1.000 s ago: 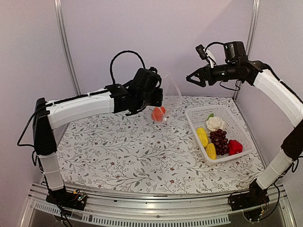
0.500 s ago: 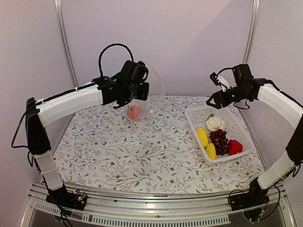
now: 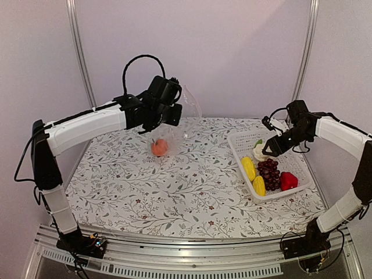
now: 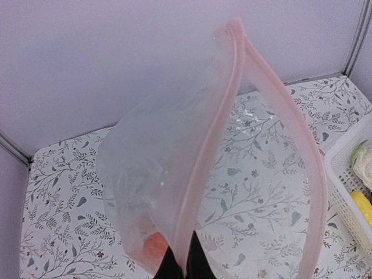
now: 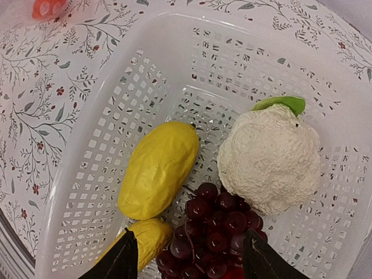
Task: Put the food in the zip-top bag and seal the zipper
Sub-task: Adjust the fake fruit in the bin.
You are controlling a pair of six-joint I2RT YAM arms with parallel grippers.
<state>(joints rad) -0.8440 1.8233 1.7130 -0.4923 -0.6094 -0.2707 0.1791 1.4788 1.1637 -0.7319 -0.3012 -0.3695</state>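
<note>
1 bag (image 4: 165, 163) in left jaws, right jaws parted above grapes (image 5: 216, 228)

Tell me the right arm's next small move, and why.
Probably move the right pincer left and a little down, toward the upper yellow piece and cauliflower: its open fingers are still above the food in the basket, while the left pincer holds the zip-top bag mouth open.

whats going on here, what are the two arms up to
The left hand holds the clear zip-top bag by its zipper strip, mouth open, with the orange piece already inside. The right hand hovers open over the white basket, above the grapes, cauliflower and yellow pieces; it grips nothing.
</note>
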